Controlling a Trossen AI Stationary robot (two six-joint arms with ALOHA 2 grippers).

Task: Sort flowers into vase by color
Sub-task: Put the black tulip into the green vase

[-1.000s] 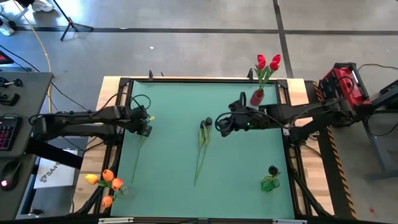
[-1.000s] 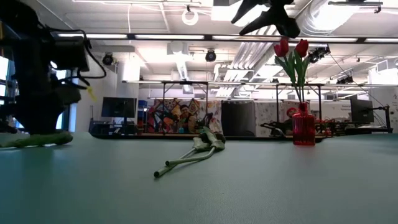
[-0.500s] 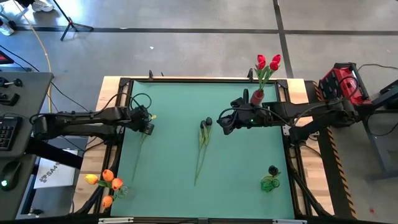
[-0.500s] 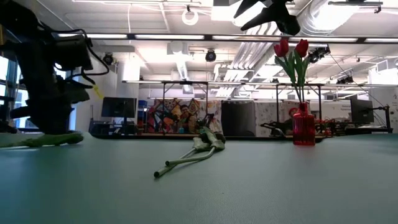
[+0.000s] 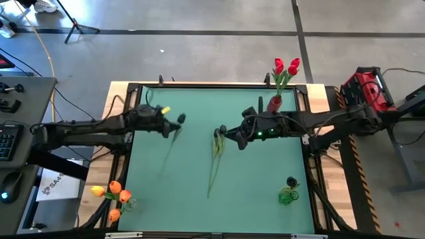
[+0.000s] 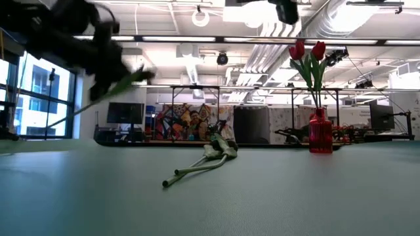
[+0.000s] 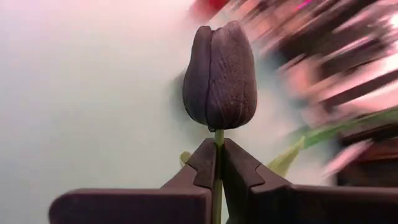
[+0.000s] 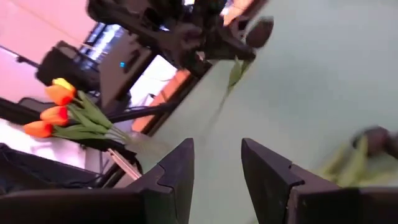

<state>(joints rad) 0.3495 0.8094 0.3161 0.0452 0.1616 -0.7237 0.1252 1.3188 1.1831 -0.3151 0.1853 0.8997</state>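
My left gripper (image 5: 174, 122) is shut on a dark tulip (image 7: 219, 74) above the table's left part. The tulip's bud (image 5: 181, 119) shows just past the fingertips, and its green stem (image 6: 98, 98) trails below in the air. Two more dark flowers (image 5: 216, 143) lie on their sides on the mat at the middle. Just right of them my right gripper (image 5: 232, 133) hovers open with nothing between its fingers (image 8: 180, 171). A red vase (image 5: 274, 103) at the far edge holds two red tulips (image 5: 286, 66). My left gripper pinches the dark tulip's thin stem (image 7: 217, 138) just below the bud, between its two fingertips. The fingers reach in from the table's left, slanting downward. The flower is lifted clear of the table, bud beyond the tips and stem hanging slantwise below.
Orange tulips (image 5: 113, 194) stand at the near left corner of the mat. A small green vase with a dark flower (image 5: 289, 192) stands near the right front. Bare mat (image 5: 259, 172) lies between the lying flowers and that vase.
My left gripper has risen and swung toward the table's middle, tipping from pointing steeply down to a slant. The dark tulip, which lay on the mat at the left, has come up with it, and its stem now hangs in the air.
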